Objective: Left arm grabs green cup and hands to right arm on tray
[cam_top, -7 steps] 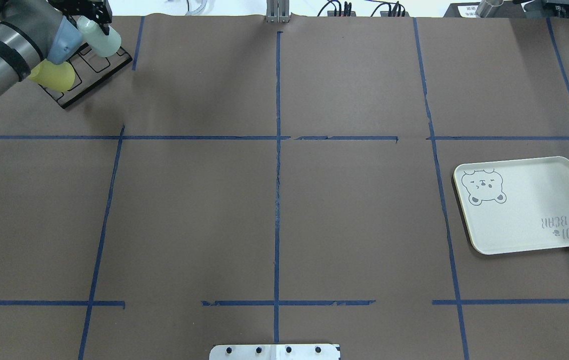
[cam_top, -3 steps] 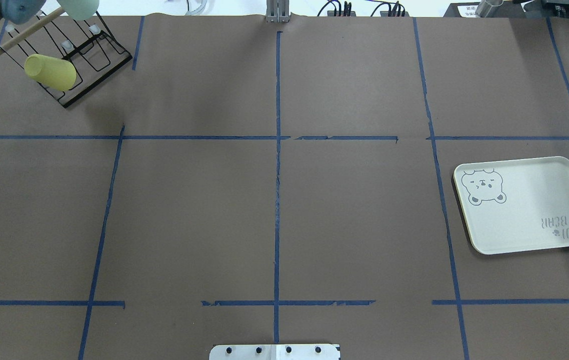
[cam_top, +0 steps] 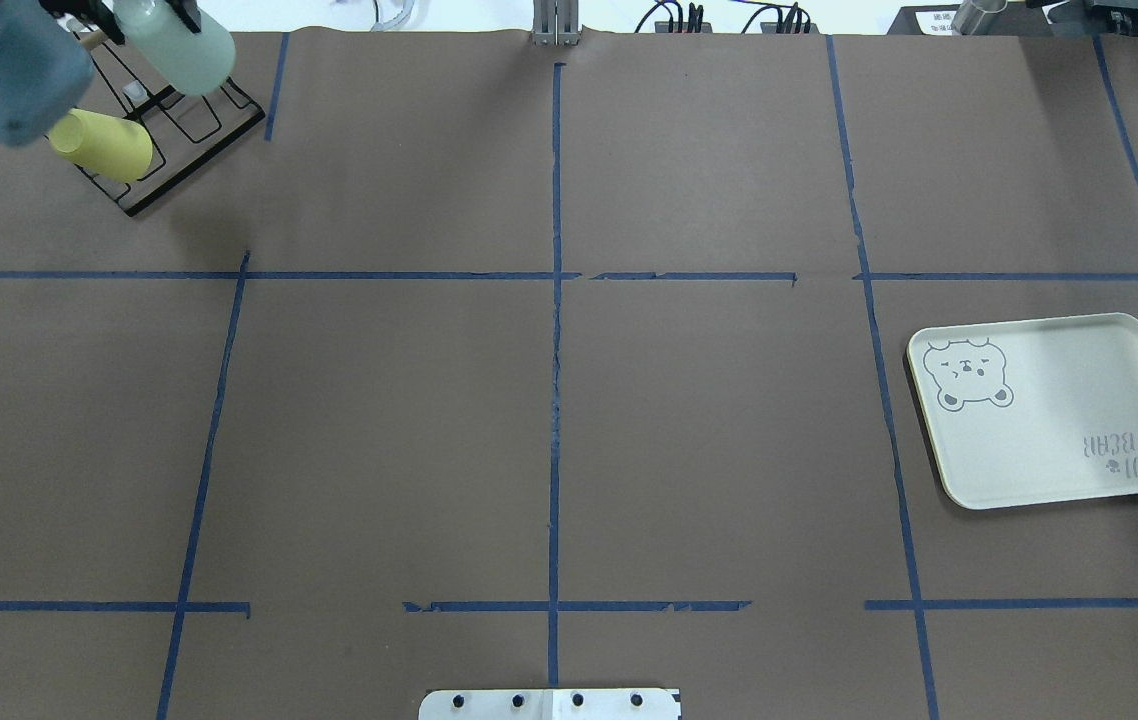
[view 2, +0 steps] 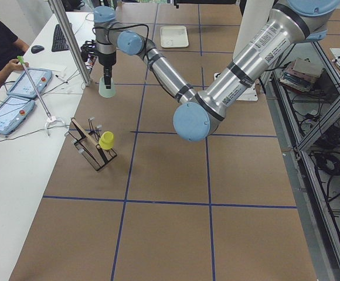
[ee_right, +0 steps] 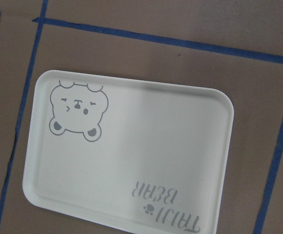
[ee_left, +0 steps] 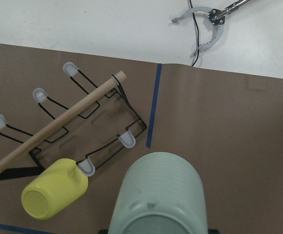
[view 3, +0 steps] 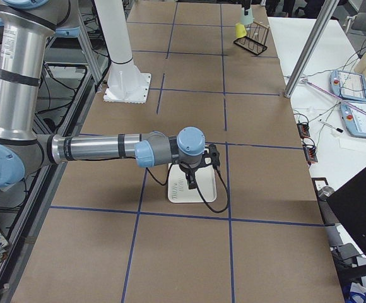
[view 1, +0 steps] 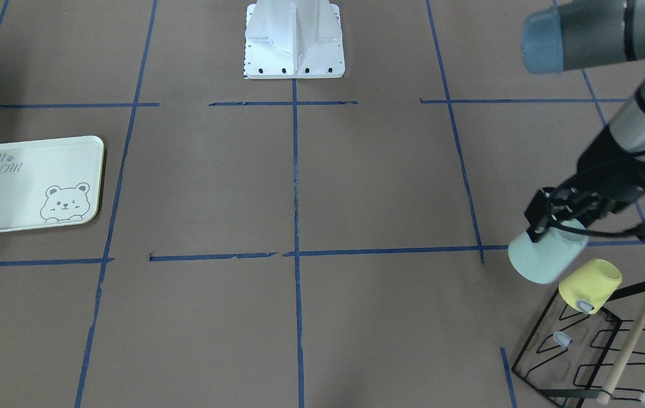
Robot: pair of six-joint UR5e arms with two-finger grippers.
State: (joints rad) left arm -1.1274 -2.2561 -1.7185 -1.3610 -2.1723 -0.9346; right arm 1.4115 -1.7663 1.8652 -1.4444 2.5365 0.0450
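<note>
My left gripper (view 1: 554, 229) is shut on the pale mint-green cup (view 1: 544, 259) and holds it in the air, tilted, just above the yellow cup and the rack. The green cup also shows at the far left corner of the overhead view (cam_top: 181, 52) and fills the bottom of the left wrist view (ee_left: 157, 192). The cream tray (cam_top: 1079, 400) with the bear drawing lies flat on the right side of the table and holds nothing. My right gripper (view 3: 190, 182) hovers over the tray (view 3: 202, 194); I cannot tell whether it is open or shut. The right wrist view shows only the tray (ee_right: 146, 146).
A yellow cup (view 1: 590, 285) hangs on a peg of the black wire rack (view 1: 577, 362), which has a wooden bar and stands at the far left corner. The white robot base (view 1: 294, 39) is at the near edge. An operator sits at the side table (view 2: 0, 47).
The left arm has swung while holding the green cup. The cup went toward the far edge and has come back a little to the right, above the rack. The tray has not moved.
</note>
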